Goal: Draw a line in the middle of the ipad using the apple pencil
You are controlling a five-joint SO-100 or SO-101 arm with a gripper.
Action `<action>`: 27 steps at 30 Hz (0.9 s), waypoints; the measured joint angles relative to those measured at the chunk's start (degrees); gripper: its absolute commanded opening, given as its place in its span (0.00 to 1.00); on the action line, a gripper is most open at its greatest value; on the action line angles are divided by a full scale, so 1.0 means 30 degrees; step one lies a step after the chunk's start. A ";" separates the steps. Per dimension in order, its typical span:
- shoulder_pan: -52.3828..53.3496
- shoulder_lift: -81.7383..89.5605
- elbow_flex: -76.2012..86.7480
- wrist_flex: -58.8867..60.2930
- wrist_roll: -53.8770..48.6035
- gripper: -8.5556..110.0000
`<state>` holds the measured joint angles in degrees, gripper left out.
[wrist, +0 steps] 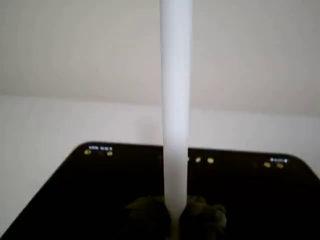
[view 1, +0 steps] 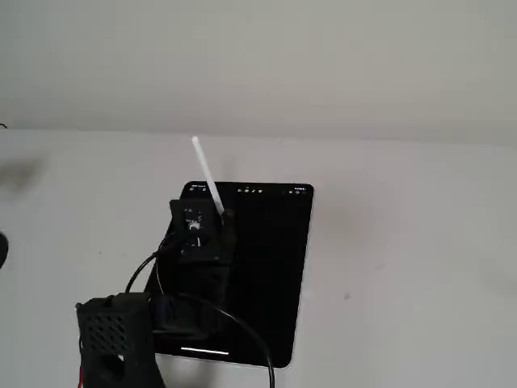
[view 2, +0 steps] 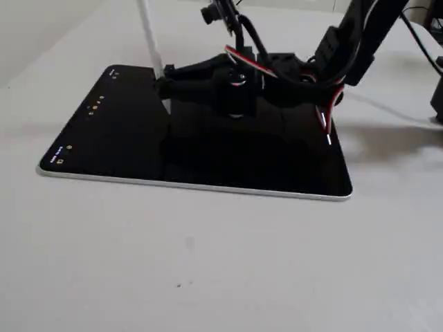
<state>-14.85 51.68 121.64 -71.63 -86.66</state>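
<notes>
Gripper: the black gripper (view 1: 220,217) hangs low over the ipad, its fingers closed around the lower part of the pencil; in the wrist view the two dark fingertips (wrist: 150,215) press against the shaft from either side.
Pencil: the white pencil (view 1: 206,174) stands nearly upright, leaning slightly; in the wrist view (wrist: 176,105) it runs up the middle and out of the top edge. In the side fixed view (view 2: 154,48) its lower end reaches down to the screen near the gripper, though whether the tip touches the glass I cannot tell.
Ipad: the ipad (view 1: 275,267) lies flat on the table, screen black, small icons along its far short side in the high fixed view; the side fixed view shows its silver edge (view 2: 194,185).
Line: none can be made out on the screen in any view.
Arm: the black arm (view 2: 277,69) reaches over the ipad, with a black cable (view 1: 242,327) looping above the screen.
Table: pale grey table (view 2: 208,277), ipad near its middle.
</notes>
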 measured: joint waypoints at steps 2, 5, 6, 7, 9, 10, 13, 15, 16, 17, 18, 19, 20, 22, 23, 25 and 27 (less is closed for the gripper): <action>0.0000 -0.0117 -0.0059 0.0000 0.0029 0.07; 0.0000 -0.0205 -0.0088 0.0000 0.0029 0.07; 0.0000 -0.0293 -0.0088 -0.0029 0.0000 0.07; 0.0000 -0.0322 -0.0088 -0.0029 -0.0088 0.07; 0.0000 -0.0410 -0.0117 -0.0146 -0.0088 0.07; 0.0000 -0.0410 -0.0117 -0.0234 -0.0088 0.07; 0.0000 -0.0439 -0.0088 -0.0410 -0.0088 0.07; 0.0000 -0.0439 -0.0029 -0.0527 -0.0088 0.07; 0.0000 -0.0439 0.0029 -0.0557 -0.0088 0.07; 0.0000 -0.0439 0.0146 -0.0615 -0.0088 0.07; -0.0059 -0.0439 0.0293 -0.0703 -0.0088 0.07; -0.0117 -0.0410 0.0527 -0.0791 -0.0088 0.07; -0.0146 -0.0410 0.0674 -0.0908 -0.0088 0.07; -0.0146 -0.0410 0.0879 -0.1143 -0.0088 0.07; -0.0146 -0.0293 0.1055 -0.1172 -0.0117 0.07; -0.0264 -0.0029 0.1816 -0.1523 -0.0117 0.07; -0.0322 0.0176 0.2432 -0.1934 -0.0117 0.07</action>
<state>-15.82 52.21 128.94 -77.43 -87.01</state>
